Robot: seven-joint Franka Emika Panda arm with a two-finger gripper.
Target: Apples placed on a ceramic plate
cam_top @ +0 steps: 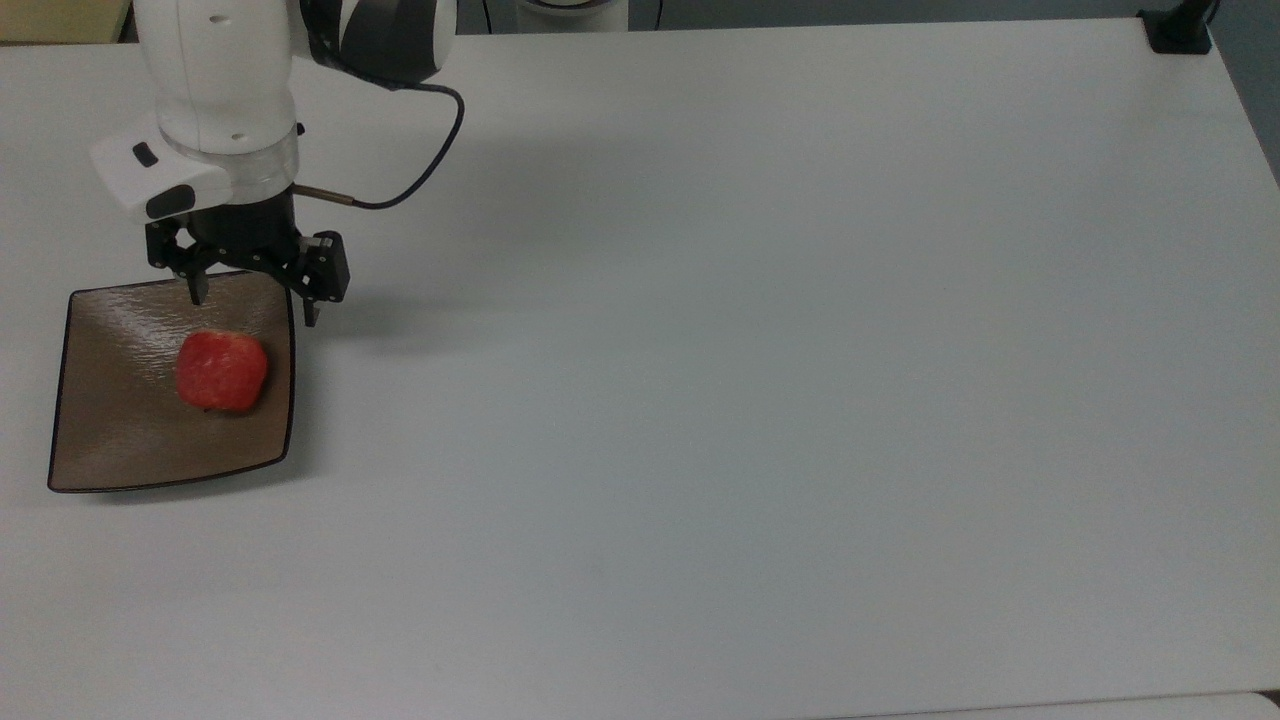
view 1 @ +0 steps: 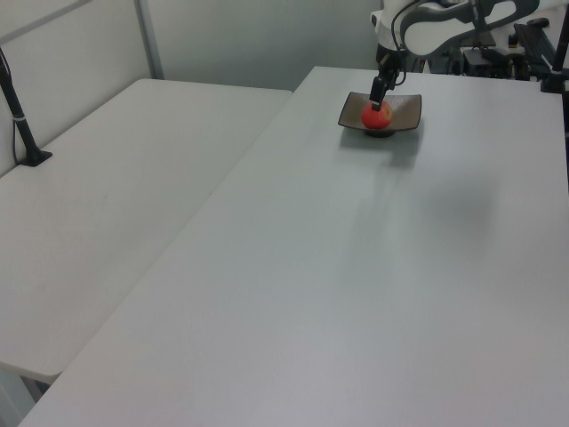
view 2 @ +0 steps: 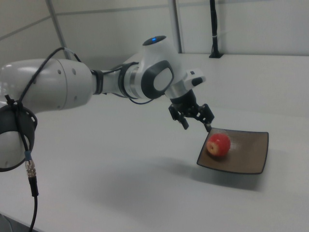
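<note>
At the left of the top view, we see the apple (cam_top: 222, 371) resting on the ceramic plate (cam_top: 110, 440). Our gripper (cam_top: 254, 296) hangs just above, fingers spread wide and holding nothing.

Just a big white table (cam_top: 760, 400) here, with a second white table (view 1: 116, 205) butted up beside it in the left view. Black clamp post (view 1: 18, 111) stands on that one's edge.

no text, label, brand or number can be read on anything here.
</note>
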